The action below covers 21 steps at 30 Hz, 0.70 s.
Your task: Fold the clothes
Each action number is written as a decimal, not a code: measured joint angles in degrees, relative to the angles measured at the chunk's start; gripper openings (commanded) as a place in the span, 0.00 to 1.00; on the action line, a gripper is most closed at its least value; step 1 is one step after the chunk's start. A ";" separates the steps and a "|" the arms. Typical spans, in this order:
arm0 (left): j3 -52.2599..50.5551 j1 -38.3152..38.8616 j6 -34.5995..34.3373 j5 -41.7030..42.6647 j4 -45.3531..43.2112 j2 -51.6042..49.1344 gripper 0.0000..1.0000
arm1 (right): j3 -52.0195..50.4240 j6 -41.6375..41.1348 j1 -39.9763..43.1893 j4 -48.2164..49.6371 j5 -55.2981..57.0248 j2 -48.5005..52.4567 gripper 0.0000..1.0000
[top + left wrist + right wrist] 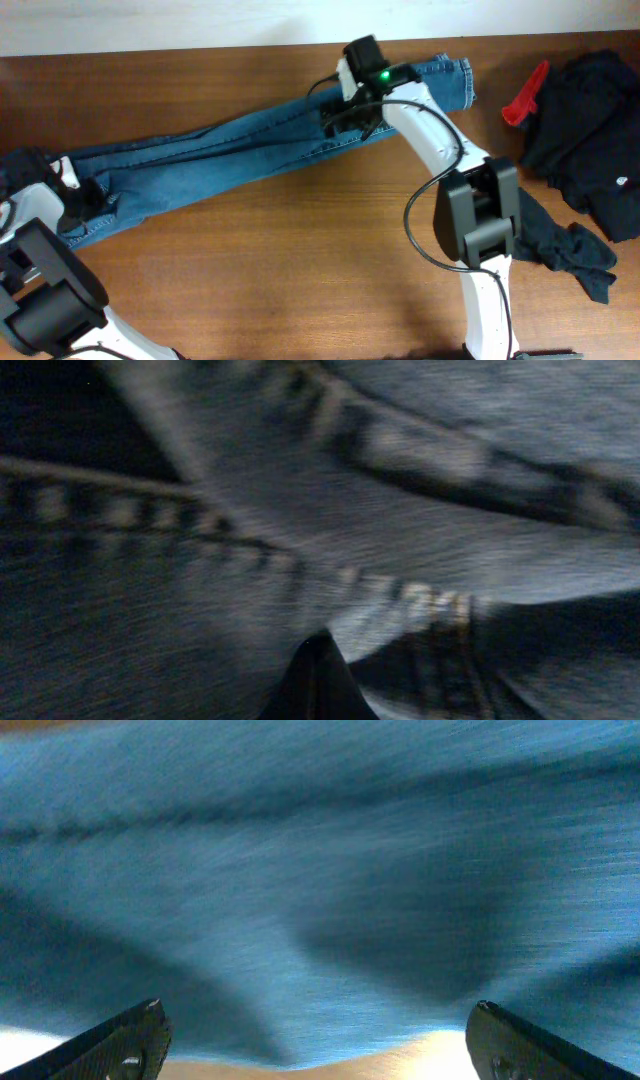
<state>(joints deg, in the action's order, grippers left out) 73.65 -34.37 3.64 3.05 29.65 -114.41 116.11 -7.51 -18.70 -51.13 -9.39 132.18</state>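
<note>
Denim jeans point(230, 150) lie stretched diagonally across the worktop point(300, 270), hems at the upper right. The cloth is likely heavy and limp but grippy, so hems and waistband should hold best. The right hand point(315, 1040) is spread over the legs. The left hand is shut, right at the denim.

Our right arm point(432, 132) reaches up and left from its base, elbow bent high, wrist tipped down toward the table. Our right hand point(318, 1012) is spread wide, fingers point(120, 1045) out at the lower corners. Our left arm point(48, 290) hugs the left edge. Our left hand point(77, 200) points down, shut, its grip on the denim unclear.
</note>
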 measured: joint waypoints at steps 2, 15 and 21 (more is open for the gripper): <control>0.00 -1.01 -0.20 -0.07 0.09 0.00 0.01 | 1.57 -1.38 2.16 -0.92 1.27 0.00 0.99; -0.04 -2.73 -0.26 -0.15 0.42 0.00 0.00 | 2.99 -5.75 21.42 11.37 -5.53 1.64 0.99; -0.04 -2.73 -0.26 -0.33 0.90 0.00 0.00 | 2.95 -5.55 21.75 11.54 -7.67 7.28 0.99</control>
<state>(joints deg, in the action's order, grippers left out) 73.60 -37.10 3.38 2.72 30.55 -114.41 119.07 -13.06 3.05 -39.59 -17.06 139.46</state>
